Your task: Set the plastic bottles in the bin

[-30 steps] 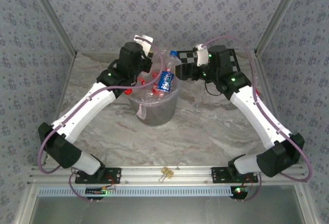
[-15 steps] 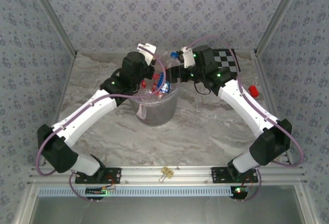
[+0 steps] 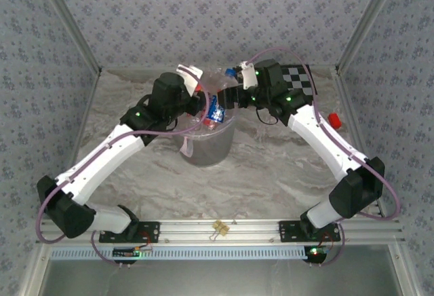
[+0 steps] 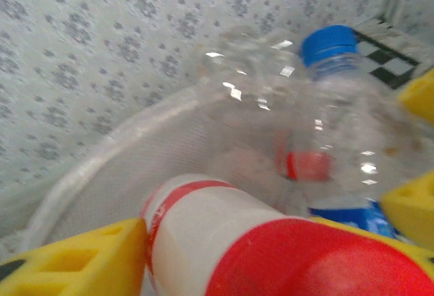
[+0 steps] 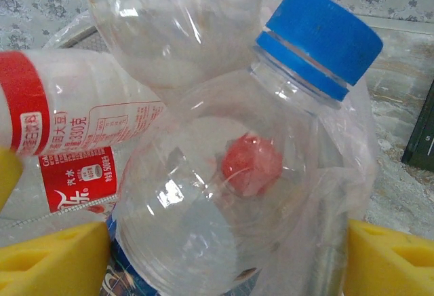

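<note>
Dropping step: one of the plastic bottles is being brought over the bin (image 3: 203, 150), which is standing in the middle of the table (image 3: 271, 174) between the two arms.
Left pincer (image 3: 198, 102): it is being held over the open top of the bin. A red-capped bottle (image 4: 224, 235) is lying between its yellow fingers (image 4: 68, 262). It cannot be told if the bottle is being squeezed or let go.
Right pincer (image 5: 224, 259): it is being held open at a clear blue-capped bottle (image 5: 224, 194), just above the far rim.
Bin inside: other bottles are being kept there, one with a red label (image 5: 74, 174). The pile seems to be getting high.
Doing it well: each bottle should be let go only while all of it is being held inside the rim.
Watch out: the blue-capped bottle is sticking up tall and could be tipped over the rim. The two pincers are being kept very close and could be bumped together.
</note>
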Tool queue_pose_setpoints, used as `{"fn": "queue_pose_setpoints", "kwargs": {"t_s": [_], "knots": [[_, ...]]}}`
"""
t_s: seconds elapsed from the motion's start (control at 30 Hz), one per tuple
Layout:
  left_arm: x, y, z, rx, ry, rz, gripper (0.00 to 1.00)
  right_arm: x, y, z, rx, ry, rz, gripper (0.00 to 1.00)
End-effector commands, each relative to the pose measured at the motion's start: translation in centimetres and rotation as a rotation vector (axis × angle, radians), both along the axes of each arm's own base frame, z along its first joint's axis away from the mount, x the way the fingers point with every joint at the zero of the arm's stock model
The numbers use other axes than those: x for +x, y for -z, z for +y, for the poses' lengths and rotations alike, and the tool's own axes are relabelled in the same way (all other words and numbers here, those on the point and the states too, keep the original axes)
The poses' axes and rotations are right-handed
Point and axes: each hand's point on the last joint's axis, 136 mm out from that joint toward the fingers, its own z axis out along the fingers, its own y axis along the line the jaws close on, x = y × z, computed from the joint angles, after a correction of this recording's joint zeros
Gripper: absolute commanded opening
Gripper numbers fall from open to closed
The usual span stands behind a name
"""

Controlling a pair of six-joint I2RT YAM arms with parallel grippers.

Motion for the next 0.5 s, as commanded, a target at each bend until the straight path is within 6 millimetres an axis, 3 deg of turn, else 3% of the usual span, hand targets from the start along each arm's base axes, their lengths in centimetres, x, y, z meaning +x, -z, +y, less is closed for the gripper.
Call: {"fn": "queue_pose_setpoints", "kwargs": {"t_s": [0.0,0.17,0.3,0.47], "knots": [[-3.0,-1.4,-1.1,-0.06,0.125,0.057,0.72,0.7,-0.6,0.3,0.003,0.014,-0.013,0.85],[-4.6,-5.5,-1.5,-0.177,0.199,-0.017,0.73,0.5,-1.5,0.1,0.004,0.013,-0.028,0.9],[-6.2,-8.4,-1.9,-0.271,0.271,-0.062,0.71,-0.1,-4.2,-0.7,0.033,0.018,-0.084,0.91],[-6.9,-9.9,-1.7,-0.309,0.3,-0.086,0.69,-0.4,-6.9,-1.9,0.053,0.033,-0.143,0.92]]}}
